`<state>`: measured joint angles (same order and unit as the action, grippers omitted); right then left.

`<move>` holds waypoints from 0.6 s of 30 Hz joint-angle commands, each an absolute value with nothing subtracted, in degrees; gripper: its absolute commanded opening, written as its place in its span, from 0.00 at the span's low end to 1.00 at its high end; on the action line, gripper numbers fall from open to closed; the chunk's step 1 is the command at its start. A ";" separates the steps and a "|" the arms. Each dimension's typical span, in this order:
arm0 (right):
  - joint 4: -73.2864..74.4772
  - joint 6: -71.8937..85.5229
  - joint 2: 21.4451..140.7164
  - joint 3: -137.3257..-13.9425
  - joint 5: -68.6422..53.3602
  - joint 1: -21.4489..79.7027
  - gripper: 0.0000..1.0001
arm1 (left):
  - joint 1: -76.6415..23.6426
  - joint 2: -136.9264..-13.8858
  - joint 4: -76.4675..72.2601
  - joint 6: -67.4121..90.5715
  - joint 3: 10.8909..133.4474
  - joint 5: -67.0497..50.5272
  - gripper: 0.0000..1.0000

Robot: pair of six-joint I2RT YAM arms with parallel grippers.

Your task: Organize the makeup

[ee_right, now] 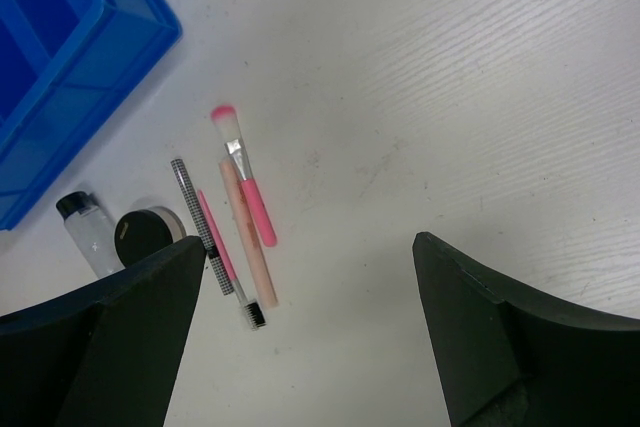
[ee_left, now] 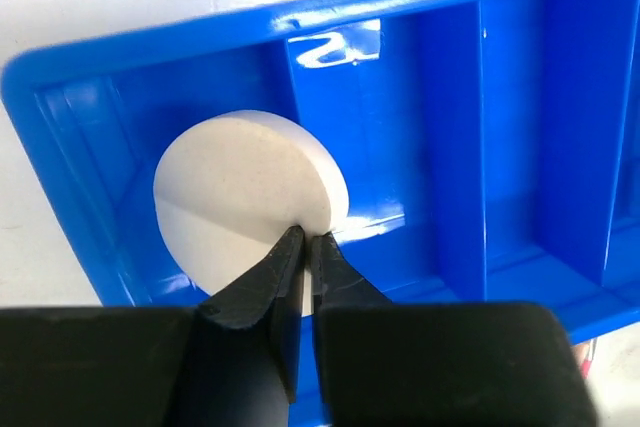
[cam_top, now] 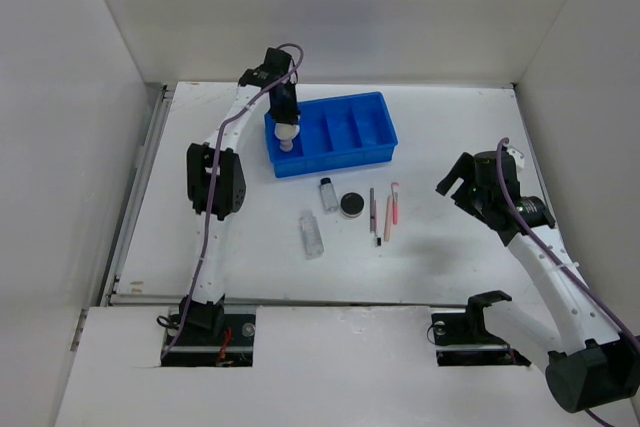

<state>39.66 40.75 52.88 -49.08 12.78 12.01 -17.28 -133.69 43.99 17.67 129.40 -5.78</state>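
My left gripper (ee_left: 305, 239) is shut on the edge of the cream round puff (ee_left: 240, 197) and holds it on edge in the left end compartment of the blue tray (ee_left: 520, 97); the top view shows the gripper (cam_top: 287, 127) over that end. My right gripper (ee_right: 310, 245) is open and empty above the table, right of the pencils; it also shows in the top view (cam_top: 453, 180). On the table lie a small bottle (cam_top: 328, 193), a larger clear bottle (cam_top: 312, 232), the round black jar (cam_top: 352, 204), a dark pencil (cam_top: 373, 212), a peach pencil (cam_top: 388, 218) and a pink brush (cam_top: 395, 202). No tan sponge shows.
The blue tray (cam_top: 350, 137) stands at the back centre with its other compartments bare. White walls close in the table on three sides. In the right wrist view the tray corner (ee_right: 70, 77) is at upper left, the jar (ee_right: 145, 232) and a bottle (ee_right: 85, 232) below it.
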 commanded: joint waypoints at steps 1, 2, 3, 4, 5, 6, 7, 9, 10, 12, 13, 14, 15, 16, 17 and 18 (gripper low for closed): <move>38.06 40.17 52.12 -51.50 12.30 11.69 0.91 | -14.77 -133.33 43.24 19.42 132.63 -8.52 0.08; 38.06 40.17 52.12 -51.50 12.30 11.69 0.91 | -13.90 -133.33 43.24 19.42 132.63 -8.53 0.32; 38.06 40.17 52.12 -51.50 12.30 11.69 0.91 | -13.89 -133.33 43.24 20.03 132.63 -9.57 0.41; 38.06 40.17 52.12 -51.50 12.30 11.69 0.91 | -13.10 -133.33 43.24 20.04 132.63 -10.45 0.45; 38.06 40.17 52.12 -51.50 12.30 11.69 0.91 | -13.10 -133.33 43.24 20.04 132.63 -11.94 0.48; 38.06 40.17 52.12 -51.50 12.30 11.69 0.91 | -13.10 -132.81 43.76 20.04 132.63 -11.95 0.53; 38.06 40.17 52.64 -51.50 11.78 11.69 0.91 | -13.10 -132.02 43.77 20.04 132.63 -12.82 0.54; 37.44 39.46 52.65 -51.50 10.30 11.69 0.91 | -13.10 -130.96 43.24 19.51 131.92 -14.85 0.55; 36.83 38.59 52.65 -52.03 9.59 11.69 0.89 | -13.10 -130.26 43.24 19.51 131.23 -14.85 0.55; 35.08 36.74 52.65 -52.56 7.92 13.08 0.87 | -13.80 -127.28 43.24 18.64 130.52 -15.73 0.55; 34.55 36.13 52.65 -54.04 7.91 14.05 0.86 | -14.67 -125.96 43.24 18.63 129.56 -15.73 0.55; 34.54 36.12 53.86 -54.84 7.91 15.11 0.86 | -15.90 -122.81 43.24 17.76 128.85 -15.12 0.55; 34.02 35.43 54.66 -55.71 7.91 16.34 0.86 | -16.69 -120.78 43.76 17.23 127.89 -14.07 0.55; 34.01 35.42 55.54 -56.68 9.74 19.31 0.85 | -17.48 -118.59 43.77 16.62 124.40 -13.37 0.54; 34.54 35.42 57.55 -58.60 10.80 20.81 0.85 | -18.27 -116.04 43.77 16.61 121.67 -12.66 0.54; 34.54 35.42 58.44 -59.32 11.94 22.22 0.85 | -20.11 -109.58 41.94 16.61 117.81 -12.66 0.52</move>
<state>38.24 37.23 56.23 -54.76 10.35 18.70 -16.25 -125.36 43.05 18.37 122.23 -12.64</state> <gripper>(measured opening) 0.852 0.531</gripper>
